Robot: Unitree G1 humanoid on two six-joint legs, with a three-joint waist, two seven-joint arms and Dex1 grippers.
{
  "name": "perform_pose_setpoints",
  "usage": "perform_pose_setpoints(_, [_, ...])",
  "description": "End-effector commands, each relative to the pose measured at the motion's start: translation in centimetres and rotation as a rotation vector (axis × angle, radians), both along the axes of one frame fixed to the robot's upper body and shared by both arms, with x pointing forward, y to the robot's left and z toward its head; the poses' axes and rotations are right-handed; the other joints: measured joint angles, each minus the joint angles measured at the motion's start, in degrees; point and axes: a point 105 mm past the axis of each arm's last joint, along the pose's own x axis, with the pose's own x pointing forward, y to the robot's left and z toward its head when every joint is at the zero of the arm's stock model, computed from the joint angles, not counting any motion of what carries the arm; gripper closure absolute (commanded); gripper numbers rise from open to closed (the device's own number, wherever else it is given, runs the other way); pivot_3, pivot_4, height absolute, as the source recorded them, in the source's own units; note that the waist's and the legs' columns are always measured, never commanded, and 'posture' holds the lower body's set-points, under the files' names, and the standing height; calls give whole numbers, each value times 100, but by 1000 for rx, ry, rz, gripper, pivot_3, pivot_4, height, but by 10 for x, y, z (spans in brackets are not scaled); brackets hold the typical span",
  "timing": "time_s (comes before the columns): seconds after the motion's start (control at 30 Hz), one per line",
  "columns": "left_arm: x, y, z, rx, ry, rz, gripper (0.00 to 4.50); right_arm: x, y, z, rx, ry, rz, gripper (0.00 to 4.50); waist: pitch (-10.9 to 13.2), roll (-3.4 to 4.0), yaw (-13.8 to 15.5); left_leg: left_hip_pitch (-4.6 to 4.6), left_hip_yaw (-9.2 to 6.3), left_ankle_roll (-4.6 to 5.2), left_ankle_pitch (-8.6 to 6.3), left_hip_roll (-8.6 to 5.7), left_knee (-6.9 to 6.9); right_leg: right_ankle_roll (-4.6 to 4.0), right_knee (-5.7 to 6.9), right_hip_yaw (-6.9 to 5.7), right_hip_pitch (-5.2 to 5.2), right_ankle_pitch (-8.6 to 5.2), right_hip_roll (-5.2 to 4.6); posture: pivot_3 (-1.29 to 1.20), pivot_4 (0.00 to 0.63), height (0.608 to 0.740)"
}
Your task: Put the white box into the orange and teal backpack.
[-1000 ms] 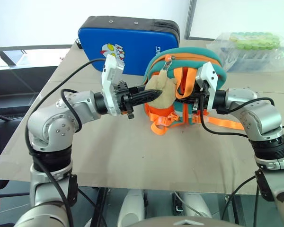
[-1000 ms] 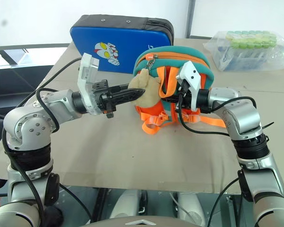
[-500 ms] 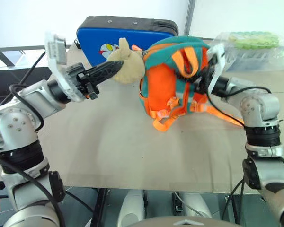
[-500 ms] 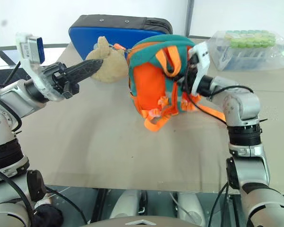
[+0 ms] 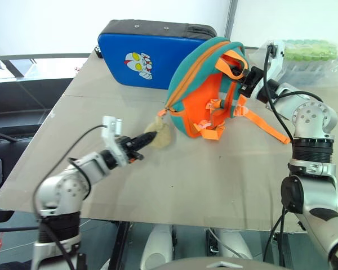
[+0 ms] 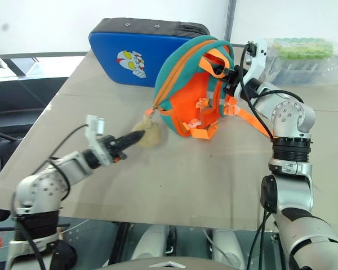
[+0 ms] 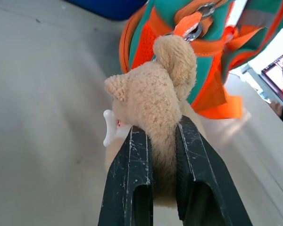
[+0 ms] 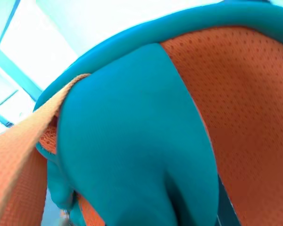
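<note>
The orange and teal backpack [image 5: 205, 93] leans tilted at mid-table, its top toward the far right. My right gripper [image 5: 246, 76] is shut on the backpack's top by the orange handle loop; teal and orange fabric [image 8: 132, 141] presses close in the right wrist view. A tan plush toy [image 5: 162, 136] hangs from the backpack's zipper and lies low over the table. My left gripper [image 7: 161, 127] is shut on this toy, its black fingers [image 7: 132, 165] pinching the plush from both sides. The white box is out of view.
A big blue cartoon-printed case [image 5: 152, 53] stands behind the backpack at the far edge. A clear plastic bag of green items [image 5: 304, 53] lies at the far right. An orange strap [image 5: 265, 125] trails over the tan table [image 5: 214, 174].
My left gripper has dropped toward the table and come nearer, pulling the plush toy down with it. The backpack has tipped over to a slant, its top held farther back and right.
</note>
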Motion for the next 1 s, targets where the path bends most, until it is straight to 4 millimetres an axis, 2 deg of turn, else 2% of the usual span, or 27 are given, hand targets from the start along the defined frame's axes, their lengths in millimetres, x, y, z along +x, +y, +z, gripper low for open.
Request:
perform_pose_setpoints(0.03, [15, 18, -37, 148, 106, 153, 4491, -3, -53, 54, 123, -148, -186, 4500, 0, -1, 8, -1, -3, 0, 0, -2, 2, 0, 2, -2, 0, 0, 0, 0, 150, 740])
perform_pose_setpoints(0.07, [21, 13, -34, 167, 83, 152, 4491, -4, -60, 60, 145, -155, -210, 4500, -1, 4, 37, 0, -3, 0, 0, -2, 2, 0, 4, -2, 0, 0, 1, 0, 150, 740])
perform_pose_setpoints(0.17, [38, -5, -10, 138, -20, 120, 4491, -13, -78, 78, 209, -193, -261, 4500, -1, 4, 91, -1, -8, 0, 1, -7, 2, 0, 8, -3, 0, 0, 1, 0, 150, 740])
perform_pose_setpoints(0.27, [46, -17, 8, 107, -91, 85, 4491, -23, -93, 84, 226, -213, -307, 4500, 0, 6, 84, -11, -11, -1, 2, -9, 5, 0, -1, -6, -1, 0, 0, 0, 150, 740])
perform_pose_setpoints(0.4, [48, -31, 1, 160, -108, 10, 4491, -33, -93, 68, 180, -194, -320, 4500, -1, 6, 57, -21, -8, -22, 14, -9, -11, 2, -34, 0, -5, 0, 1, 0, 150, 740])
perform_pose_setpoints(0.5, [50, -39, -5, 197, -123, -18, 4491, -37, -80, 42, -46, -201, -322, 4500, -1, 7, 50, -22, -8, -23, 14, -6, -17, 3, -37, 2, -6, -1, 4, 0, 150, 740])
perform_pose_setpoints(0.57, [50, -47, 0, 218, -191, -54, 4491, -41, -67, 24, -211, -227, -271, 4500, -1, 7, 38, -21, -7, -22, 14, -4, -18, 5, -43, 4, -7, -2, 6, 0, 150, 740])
perform_pose_setpoints(0.6, [50, -48, 4, 227, -232, -55, 3991, -43, -63, 17, -256, -230, -253, 3785, -1, 7, 38, -19, -6, -19, 12, -6, -18, 5, -43, 4, -7, -2, 5, 0, 150, 740])
perform_pose_setpoints(0.63, [51, -48, 7, 232, -259, -53, 3459, -43, -61, 13, -281, -233, -242, 3503, -1, 7, 30, -18, -6, -16, 10, -7, -17, 5, -41, 5, -7, -2, 6, 0, 150, 740])
perform_pose_setpoints(0.67, [50, -48, 10, 209, -272, -60, 3070, -44, -59, 12, -295, -238, -236, 2997, -1, 7, 9, -15, -6, 3, -1, -7, -17, 4, -38, 6, -7, -1, 8, 0, 150, 740])
perform_pose_setpoints(0.77, [46, -41, 17, 193, -310, -47, 1476, -51, -54, 8, -381, -277, -183, 1396, -1, 7, -31, -9, -11, 6, -2, -7, -11, 8, -24, 8, -6, 3, 12, 0, 150, 740])
perform_pose_setpoints(0.87, [37, -33, 25, 173, -346, -41, 89, -64, -51, 3, -468, -310, -101, 33, -1, 7, -49, -11, -16, 7, -2, -6, -10, 9, -25, 7, -6, 3, 13, 0, 150, 740])
perform_pose_setpoints(1.0, [17, -24, 36, 176, -392, -55, 32, -93, -47, -12, -578, -328, 70, 3, -1, 7, -37, -21, -19, 5, -2, 3, -13, 10, -43, 3, -6, 2, 9, 0, 150, 740])
